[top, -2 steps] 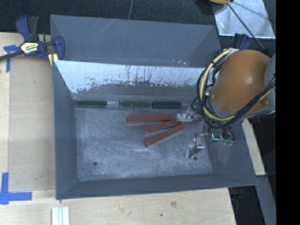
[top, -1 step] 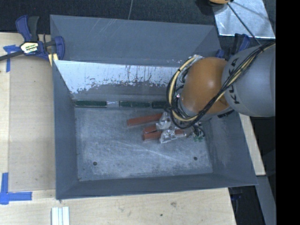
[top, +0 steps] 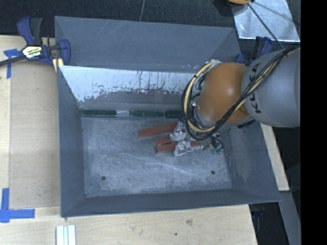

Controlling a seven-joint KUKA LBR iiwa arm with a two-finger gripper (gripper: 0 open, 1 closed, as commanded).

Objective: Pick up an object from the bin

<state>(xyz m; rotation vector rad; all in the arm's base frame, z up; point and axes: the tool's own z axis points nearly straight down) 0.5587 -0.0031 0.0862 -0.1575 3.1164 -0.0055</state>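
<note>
Orange arm cover point(top: 225, 93) hangs low in bin point(top: 153, 45), prob. to put jaws by short brown strip point(top: 164, 147), near long brown strip point(top: 156, 132); can't tell if jaws apart or together.

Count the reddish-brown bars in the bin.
2. The rear bar lies mid-bin, left of the gripper; the front bar just before it. More may hide under the arm.

Dim, w/ glare on bin point(top: 127, 81) back wall.

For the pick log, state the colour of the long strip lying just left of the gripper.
Reddish-brown strip, beside the gripper; camera view.
</note>
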